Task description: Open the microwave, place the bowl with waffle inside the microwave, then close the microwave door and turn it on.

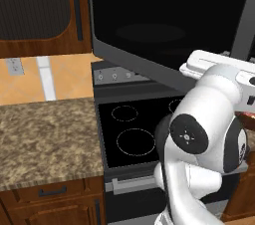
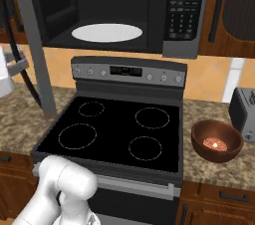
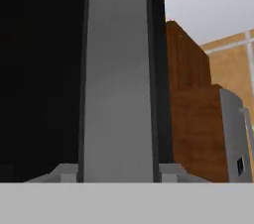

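The microwave (image 2: 124, 0) hangs above the stove with its cavity exposed and a white turntable plate (image 2: 106, 33) inside. The microwave door (image 1: 159, 15) is swung far out toward me, and its edge shows as a grey upright (image 2: 32, 45). In the hand view, the door's grey bar handle (image 3: 118, 94) runs straight up between my two fingertips. My gripper (image 3: 118, 171) is shut on it. My white hand (image 1: 219, 64) sits at the door's lower right corner. The reddish-brown bowl (image 2: 217, 141) with the waffle (image 2: 215, 144) stands on the counter to the right of the stove.
A black glass-top stove (image 2: 114, 129) lies below the microwave, with its knob panel (image 2: 129, 72) behind it. A grey toaster (image 2: 244, 112) stands just behind the bowl. A granite counter (image 1: 45, 139) stretches to the stove's left. Brown cabinets flank the microwave. My own arm (image 1: 199, 144) rises in front of the stove.
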